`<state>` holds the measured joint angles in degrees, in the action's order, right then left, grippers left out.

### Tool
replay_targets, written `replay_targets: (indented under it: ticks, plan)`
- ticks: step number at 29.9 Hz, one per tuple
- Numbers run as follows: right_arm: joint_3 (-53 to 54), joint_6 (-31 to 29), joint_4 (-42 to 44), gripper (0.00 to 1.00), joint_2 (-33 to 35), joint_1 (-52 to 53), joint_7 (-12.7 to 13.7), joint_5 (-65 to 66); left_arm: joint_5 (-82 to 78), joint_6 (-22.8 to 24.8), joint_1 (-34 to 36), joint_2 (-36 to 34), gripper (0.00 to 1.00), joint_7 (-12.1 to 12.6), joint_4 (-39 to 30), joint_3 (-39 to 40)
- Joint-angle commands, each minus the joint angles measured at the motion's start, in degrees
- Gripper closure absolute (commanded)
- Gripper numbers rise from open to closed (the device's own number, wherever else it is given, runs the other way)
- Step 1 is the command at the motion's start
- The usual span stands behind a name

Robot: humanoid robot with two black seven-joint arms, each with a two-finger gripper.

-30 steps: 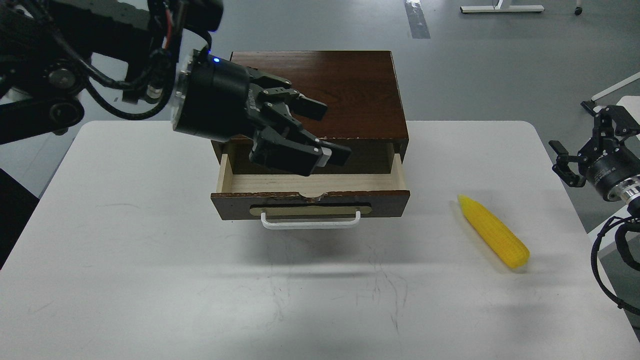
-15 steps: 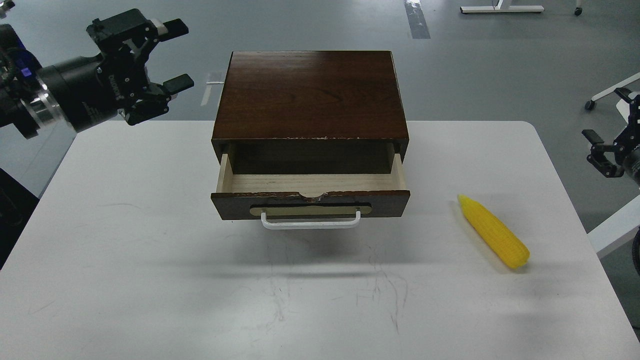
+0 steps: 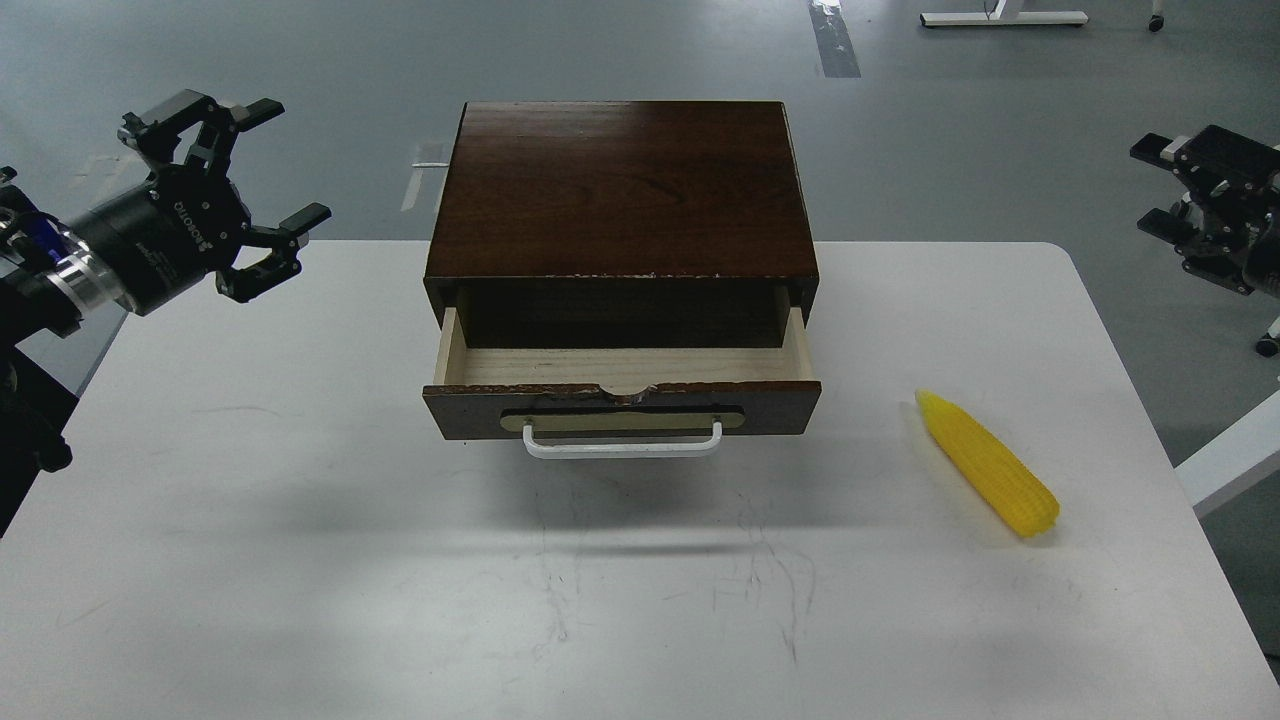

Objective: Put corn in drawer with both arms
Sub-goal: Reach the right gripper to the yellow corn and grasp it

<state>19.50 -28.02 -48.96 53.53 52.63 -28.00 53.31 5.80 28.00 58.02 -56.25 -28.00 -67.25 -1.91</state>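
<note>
One corn (image 3: pixel 988 463) beside one pulled-out drawer (image 3: pixel 621 397); two tools, left (image 3: pixel 270 160) and right (image 3: pixel 1152 186), both spread, empty.

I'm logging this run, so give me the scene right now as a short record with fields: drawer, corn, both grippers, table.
drawer: pulled partly out of the dark brown wooden box, pale interior shows nothing in it
drawer handle: white bar, facing the robot
corn: lying on the white table, right of the drawer, pointed end away from the robot
left gripper: open, empty, off the box's left
right gripper: at the right edge, holds nothing, fingers apart
</note>
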Motion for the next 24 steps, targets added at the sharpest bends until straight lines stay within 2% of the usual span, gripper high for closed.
replay_targets:
  ticks: [1, 5, 9, 17, 24]
  plan:
    - [0.01, 0.02, -7.09, 0.0, 1.4, 0.45, 0.0, 15.3, 0.09, 0.0, -0.54, 1.14, 0.02, 0.0, 0.1, 0.95]
    - [-0.16, 0.02, -16.14, 0.0, 3.33, -0.16, 0.0, 31.46, 0.0, 0.0, -0.54, 1.5, 0.02, 0.0, 0.02, 1.03]
    - [-5.94, 0.02, -17.48, 0.0, 3.34, 0.36, 0.0, 41.85, -0.09, 0.0, -0.72, 1.93, 0.02, 0.0, -0.34, 1.12]
    - [-13.34, 0.02, -16.96, 0.0, 0.44, 0.98, 0.0, 48.89, -0.09, 0.0, -0.8, 2.38, 0.02, 0.0, -0.51, 1.12]
    - [-13.79, 0.02, -15.9, 0.01, -2.2, 1.07, 0.0, 51.19, -0.09, 0.0, -1.07, 2.29, 0.02, 0.0, -0.6, 1.12]
